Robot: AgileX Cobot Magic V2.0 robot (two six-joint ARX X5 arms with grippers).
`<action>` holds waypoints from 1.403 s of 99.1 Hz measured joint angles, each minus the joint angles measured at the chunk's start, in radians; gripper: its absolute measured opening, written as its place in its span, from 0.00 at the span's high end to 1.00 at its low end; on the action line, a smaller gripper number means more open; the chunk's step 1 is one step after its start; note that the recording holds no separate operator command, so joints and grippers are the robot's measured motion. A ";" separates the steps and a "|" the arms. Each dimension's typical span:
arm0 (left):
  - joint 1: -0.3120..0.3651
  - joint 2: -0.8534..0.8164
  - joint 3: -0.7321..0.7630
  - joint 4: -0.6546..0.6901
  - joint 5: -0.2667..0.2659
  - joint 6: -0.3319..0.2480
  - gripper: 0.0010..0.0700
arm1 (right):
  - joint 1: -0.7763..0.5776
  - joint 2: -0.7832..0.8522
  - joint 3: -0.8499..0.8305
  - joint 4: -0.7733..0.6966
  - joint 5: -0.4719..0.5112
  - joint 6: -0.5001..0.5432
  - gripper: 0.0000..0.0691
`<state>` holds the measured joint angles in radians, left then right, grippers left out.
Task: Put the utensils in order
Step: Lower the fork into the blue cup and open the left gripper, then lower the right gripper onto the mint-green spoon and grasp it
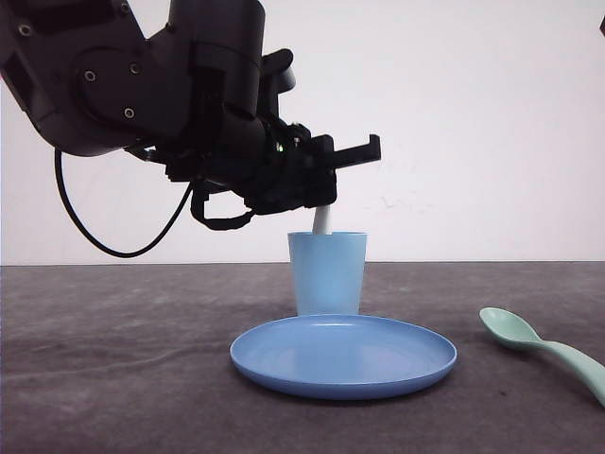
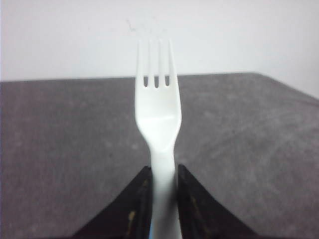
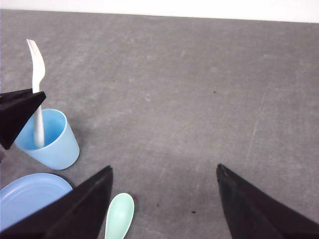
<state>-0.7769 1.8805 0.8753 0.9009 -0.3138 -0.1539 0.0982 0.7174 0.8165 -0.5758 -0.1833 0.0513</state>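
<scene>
**While the fork hangs in the cup: release notes**

As the left gripper (image 1: 326, 203) sits just above the light blue cup (image 1: 327, 274), its fingers (image 2: 142, 199) are closed tight on the handle of the white fork (image 2: 158, 124), tines up. Handle end is already down inside the cup per right wrist view; whether it touches the bottom, cannot tell.

Right gripper (image 3: 164, 199): jaws spread wide, holding nothing, hovering over the grey table (image 3: 199, 89) near the mint-green spoon (image 3: 119, 214). Spoon lies flat on the table, just beside the round blue plate (image 1: 397, 378), apart from the cup.

Judgement on doing this step well:
- Lower until the handle seats before letting go; a drop from height could tip the light cup.
- Open jaws only slightly, then back straight away from the handle so the tines are not dragged.
- Expect the fork to lean against the rim; keep clear of it on the way out.
- Spoon remains for after.
</scene>
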 joint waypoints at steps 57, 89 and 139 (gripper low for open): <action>-0.035 0.000 0.000 -0.052 -0.002 -0.026 0.53 | 0.004 0.003 0.000 -0.003 0.000 -0.003 0.40; -0.042 -0.138 0.000 -0.146 -0.050 0.018 0.45 | 0.004 0.003 0.000 -0.031 0.000 -0.003 0.40; -0.045 -0.782 0.001 -0.911 -0.107 0.060 0.45 | 0.192 0.086 0.000 -0.186 -0.023 0.090 0.40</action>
<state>-0.8215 1.0985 0.8761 -0.0101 -0.4210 -0.0937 0.2901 0.8032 0.8165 -0.7616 -0.2062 0.1410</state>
